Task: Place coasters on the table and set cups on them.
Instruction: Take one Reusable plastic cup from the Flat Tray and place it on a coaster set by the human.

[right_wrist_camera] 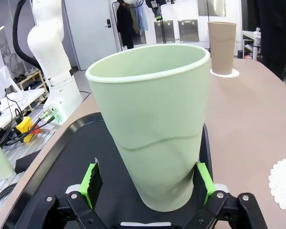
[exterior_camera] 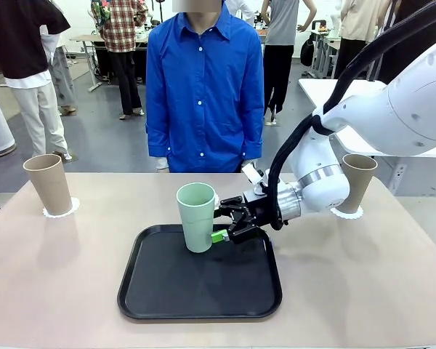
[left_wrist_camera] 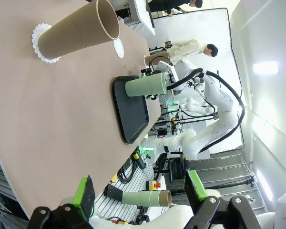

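Note:
A pale mint green cup (exterior_camera: 196, 217) stands upright on the black tray (exterior_camera: 167, 291). My right gripper (exterior_camera: 212, 227) reaches in from the right and is open, its fingers on either side of the cup's lower part. In the right wrist view the green pads (right_wrist_camera: 92, 179) flank the cup (right_wrist_camera: 152, 129) without squeezing it. One tan cup (exterior_camera: 49, 184) stands on a coaster (exterior_camera: 61, 210) at the table's far left, another tan cup (exterior_camera: 357, 182) on a coaster (exterior_camera: 346, 212) at the far right. A bare coaster (right_wrist_camera: 283, 186) lies just beyond the tray. My left gripper (left_wrist_camera: 138, 183) is open and holds nothing.
A person in a blue shirt (exterior_camera: 203, 87) stands at the far side of the beige table (exterior_camera: 58, 276), hands down. The tray takes up the middle near the front edge. A white table (exterior_camera: 327, 91) stands behind at the right.

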Controlling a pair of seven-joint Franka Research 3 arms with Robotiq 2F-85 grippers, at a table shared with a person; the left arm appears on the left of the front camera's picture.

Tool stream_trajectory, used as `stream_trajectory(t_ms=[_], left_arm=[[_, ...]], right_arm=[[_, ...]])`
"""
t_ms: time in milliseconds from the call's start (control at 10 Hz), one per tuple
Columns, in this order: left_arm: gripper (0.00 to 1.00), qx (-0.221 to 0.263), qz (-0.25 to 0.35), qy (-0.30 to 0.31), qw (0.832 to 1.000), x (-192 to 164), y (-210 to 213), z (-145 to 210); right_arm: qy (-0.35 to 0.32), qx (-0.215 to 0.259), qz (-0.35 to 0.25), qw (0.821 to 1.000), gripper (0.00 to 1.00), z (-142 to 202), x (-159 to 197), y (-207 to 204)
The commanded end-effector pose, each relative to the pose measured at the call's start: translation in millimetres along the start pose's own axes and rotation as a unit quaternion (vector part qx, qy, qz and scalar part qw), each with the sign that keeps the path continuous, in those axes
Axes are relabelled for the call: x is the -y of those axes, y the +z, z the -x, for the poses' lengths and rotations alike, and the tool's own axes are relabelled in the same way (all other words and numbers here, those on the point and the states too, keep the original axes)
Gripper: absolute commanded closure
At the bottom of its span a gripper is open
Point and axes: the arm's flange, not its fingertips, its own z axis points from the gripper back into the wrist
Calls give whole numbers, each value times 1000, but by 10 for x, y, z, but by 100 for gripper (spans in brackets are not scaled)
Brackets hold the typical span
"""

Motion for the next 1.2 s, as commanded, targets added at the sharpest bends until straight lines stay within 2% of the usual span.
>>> stream_trajectory(t_ms=[0, 1100], left_arm=[[0, 2, -2, 1, 1000, 21, 4, 16], [0, 2, -2, 1, 1000, 21, 4, 16]], right_arm=[[12, 1, -3, 1000, 0, 28, 45, -73], [7, 22, -23, 999, 0, -12, 187, -230]])
